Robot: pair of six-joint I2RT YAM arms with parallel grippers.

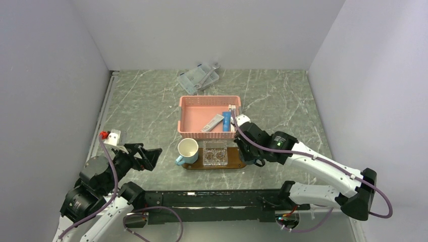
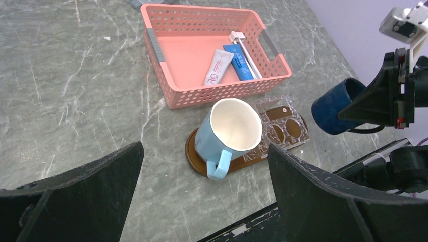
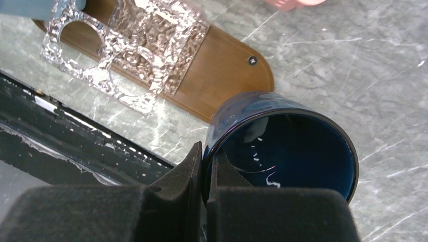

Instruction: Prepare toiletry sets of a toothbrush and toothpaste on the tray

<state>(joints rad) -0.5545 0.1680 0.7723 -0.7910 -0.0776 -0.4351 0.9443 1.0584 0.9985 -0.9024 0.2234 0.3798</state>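
Contents, top view: pink basket (image 1: 209,99) holds two toothpaste tubes (image 1: 226,121); tray (image 1: 234,162) carries pale-blue mug (image 1: 187,150). Left wrist view: toothbrush (image 2: 248,58) in basket; left hand (image 2: 204,145) released. Right wrist view: right hand (image 3: 207,156) clenched on rim of dark-blue cup (image 3: 282,151), near tray end.

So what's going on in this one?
The right gripper is shut on the rim of a dark blue cup by the end of the tray. A light blue mug and a clear holder sit on the tray. Both toothpaste tubes lie in the pink basket. The left gripper hangs open, holding nothing.
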